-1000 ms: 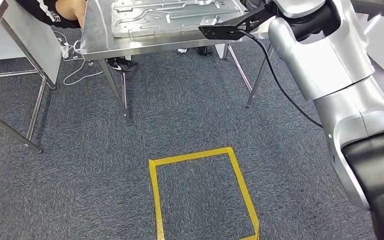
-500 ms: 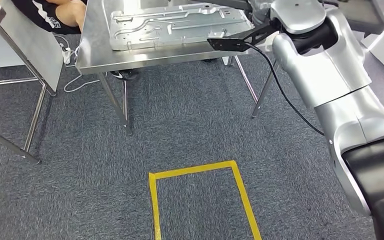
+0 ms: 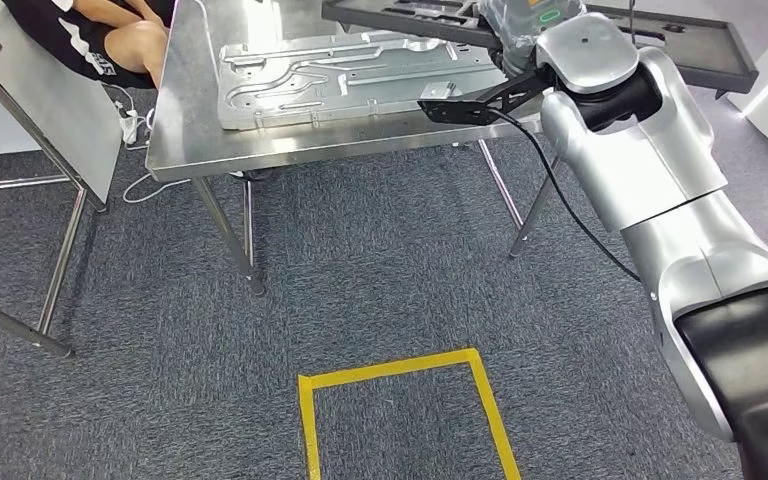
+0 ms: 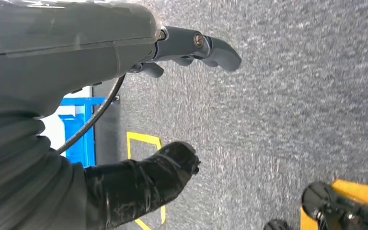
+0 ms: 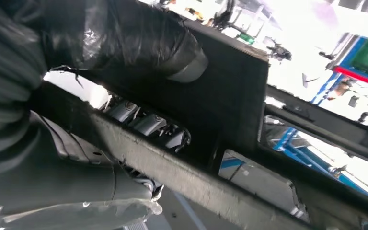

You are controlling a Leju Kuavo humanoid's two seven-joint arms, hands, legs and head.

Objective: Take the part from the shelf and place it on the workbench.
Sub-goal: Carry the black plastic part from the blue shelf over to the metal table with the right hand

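overhead, we see our right hand [image 3: 508, 28] gripping a long black tray-like part [image 3: 705, 50], held just above the far edge of the steel workbench [image 3: 175, 130]. its long axis runs crosswise, stretching from the hand out past the bench's right end, roughly level. beside the hand, nearer us, a stamped metal panel [image 3: 350, 75] lies flat on the bench. the right wrist view adds what the head view hides: the thumb [image 5: 124, 38] pressed on the part's [image 5: 230, 96] dark face, fingers [image 5: 148, 122] curled beneath its rim. the left wrist view shows our left hand [image 4: 172, 96] hanging over grey carpet [image 4: 292, 96], fingers apart, holding nothing, with yellow floor tape [image 4: 143, 140] past it.
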